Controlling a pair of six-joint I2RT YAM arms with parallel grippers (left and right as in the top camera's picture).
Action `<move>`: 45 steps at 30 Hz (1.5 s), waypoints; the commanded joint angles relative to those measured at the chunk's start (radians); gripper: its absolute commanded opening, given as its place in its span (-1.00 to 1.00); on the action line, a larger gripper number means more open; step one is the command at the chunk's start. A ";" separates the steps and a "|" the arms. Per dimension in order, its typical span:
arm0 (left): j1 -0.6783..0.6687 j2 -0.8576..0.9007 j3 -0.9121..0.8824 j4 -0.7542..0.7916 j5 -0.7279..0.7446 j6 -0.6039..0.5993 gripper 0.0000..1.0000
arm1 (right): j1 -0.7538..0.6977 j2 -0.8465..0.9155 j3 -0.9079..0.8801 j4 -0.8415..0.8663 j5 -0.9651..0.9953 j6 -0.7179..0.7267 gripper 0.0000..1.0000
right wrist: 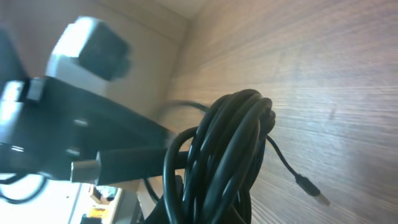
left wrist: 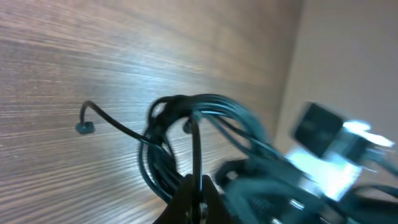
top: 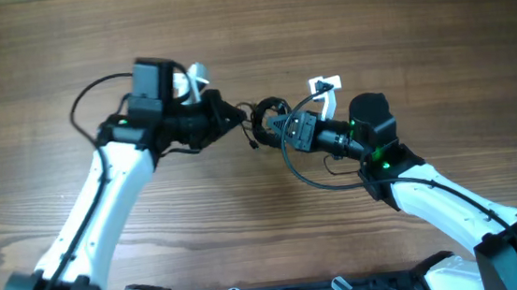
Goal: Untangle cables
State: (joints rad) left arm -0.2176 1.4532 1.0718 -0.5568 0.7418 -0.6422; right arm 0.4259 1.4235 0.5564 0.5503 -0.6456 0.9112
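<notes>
Overhead: the cables (top: 266,116) sit bunched between the left pincer (top: 235,117) and right pincer (top: 285,127), over the middle of the tabletop (top: 398,20).

Left wrist: the left pincer is clamped on one strand. Best to draw it out slowly, watching the knot.

Right wrist: the coil hides the fingers, so I cannot tell the grip. No readable writing anywhere.

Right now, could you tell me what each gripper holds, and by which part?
Both hold the cables: the left gripper pinches a single strand rising from the bundle; the right gripper seems to clamp the coiled part.
</notes>
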 commanded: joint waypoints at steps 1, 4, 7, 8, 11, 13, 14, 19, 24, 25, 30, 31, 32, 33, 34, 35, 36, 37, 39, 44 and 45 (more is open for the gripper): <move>0.053 -0.109 0.021 0.004 0.090 0.000 -0.92 | -0.001 0.009 0.012 0.002 0.022 -0.016 -0.91; 0.031 -0.127 0.021 -0.001 0.088 0.042 -0.92 | -0.001 0.009 0.012 0.003 0.031 0.013 -0.91; -0.011 -0.118 0.021 -0.021 0.087 0.089 -0.92 | -0.001 0.009 0.012 0.007 0.034 0.016 -0.91; -0.036 -0.109 0.021 -0.032 0.088 0.089 -0.92 | -0.001 0.009 0.012 0.007 0.034 0.016 -0.91; -0.077 -0.088 0.021 -0.055 0.088 0.089 -0.92 | -0.001 0.009 0.012 0.007 0.034 0.016 -0.91; -0.097 -0.076 0.021 -0.080 0.088 0.091 -0.92 | -0.001 0.009 0.012 0.007 0.034 0.016 -0.91; -0.104 -0.072 0.021 -0.090 0.088 0.111 -0.92 | -0.001 0.009 0.012 0.010 0.033 0.016 -0.91; -0.113 -0.067 0.019 -0.100 0.088 0.168 -0.91 | -0.001 0.009 0.012 0.027 0.009 0.016 -0.91; -0.112 -0.065 0.019 -0.107 0.106 0.168 -0.92 | -0.001 0.009 0.012 0.084 -0.032 0.065 -0.91; -0.113 -0.065 0.019 -0.107 0.120 0.168 -0.92 | -0.001 0.009 0.012 0.099 -0.039 0.068 -0.91; -0.112 -0.058 0.019 -0.108 0.137 0.206 -0.92 | -0.001 0.009 0.012 0.146 -0.120 0.067 -0.91; -0.112 -0.055 0.019 -0.109 0.137 0.228 -0.92 | -0.001 0.009 0.012 0.145 -0.150 0.056 -0.91; -0.111 -0.048 0.019 -0.113 0.137 0.248 -0.92 | -0.001 0.009 0.012 0.145 -0.183 0.052 -0.91; -0.111 -0.043 0.019 -0.114 0.138 0.255 -0.92 | -0.002 0.009 0.012 0.146 -0.210 0.048 -0.91; -0.111 -0.037 0.019 -0.114 0.140 0.262 -0.92 | -0.003 0.009 0.012 0.149 -0.238 0.039 -0.91; -0.110 -0.030 0.019 -0.115 0.145 0.278 -0.92 | -0.005 0.009 0.012 0.153 -0.278 0.018 -0.91; -0.110 -0.023 0.019 -0.115 0.145 0.290 -0.92 | -0.008 0.009 0.012 0.154 -0.315 -0.002 -0.91; -0.110 -0.017 0.019 -0.115 0.145 0.299 -0.92 | -0.012 0.009 0.012 0.157 -0.356 -0.021 -0.91; -0.109 0.000 0.019 -0.114 0.144 0.299 -0.92 | -0.015 0.009 0.012 0.172 -0.441 -0.043 -0.91; -0.061 0.013 0.019 -0.080 0.126 0.348 -0.91 | -0.015 0.009 0.012 0.175 -0.515 -0.055 -0.92; -0.054 0.013 0.019 -0.067 0.126 0.347 -0.90 | -0.015 0.009 0.012 0.175 -0.515 -0.054 -0.91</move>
State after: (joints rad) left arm -0.3119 1.4479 1.0744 -0.6853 0.8932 -0.3462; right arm 0.3847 1.4338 0.5564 0.7136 -0.9691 0.8845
